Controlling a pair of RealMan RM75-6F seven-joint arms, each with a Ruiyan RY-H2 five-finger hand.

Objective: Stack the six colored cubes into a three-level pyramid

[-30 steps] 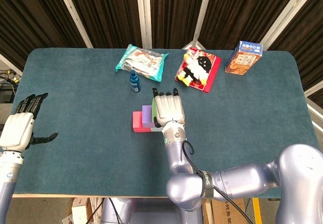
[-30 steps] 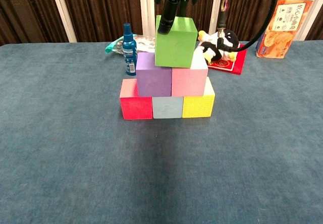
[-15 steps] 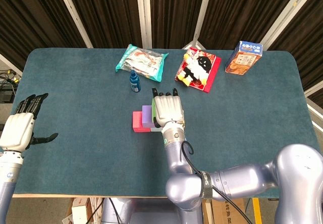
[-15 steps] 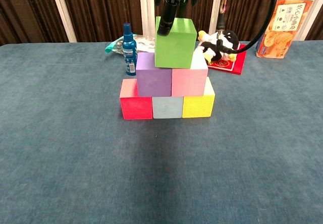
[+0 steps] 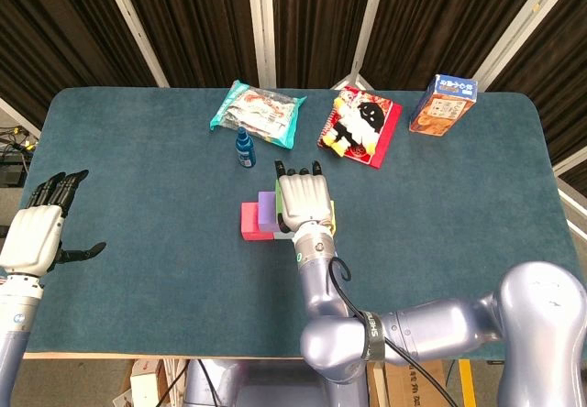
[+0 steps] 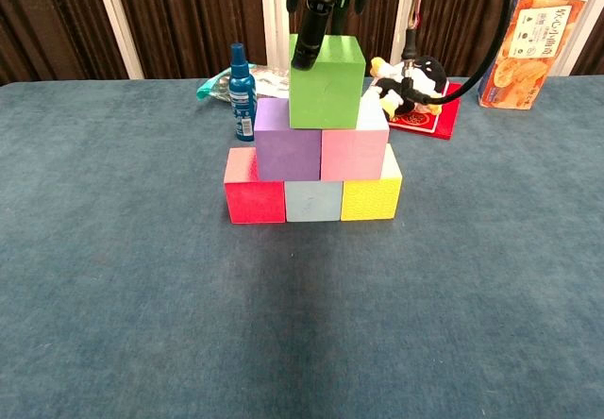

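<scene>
A: Edges, free room?
B: Teal table (image 5: 138,242), rounded corners. Wide bare cloth on the left, right and near sides of the stack. Far side is busier: blue spray bottle (image 6: 243,89) just behind the stack's left side, snack bag (image 5: 258,112) beyond it, red cartoon packet (image 5: 360,125) behind-right, orange carton (image 5: 443,104) well apart at the far right.

A: Cubes?
B: Centre of the table, pyramid shape. Bottom row red cube (image 6: 254,188), pale blue cube (image 6: 313,200), yellow cube (image 6: 371,195), touching side by side. Second level purple cube (image 6: 288,140) and pink cube (image 6: 355,142), touching. Green cube (image 6: 327,80) on top, sitting across the seam between them, roughly square to the row.

A: Right hand?
B: Right hand (image 5: 304,199) is directly over the stack, palm down. In the chest view dark fingers (image 6: 307,32) lie down the green cube's front left face and touch it. Far side of the cube is hidden, so cannot tell if it's actually gripped.

A: Left hand?
B: Left hand (image 5: 37,233) is near the table's left edge, well apart from the cubes, fingers straight, thumb out, holding nothing.
</scene>
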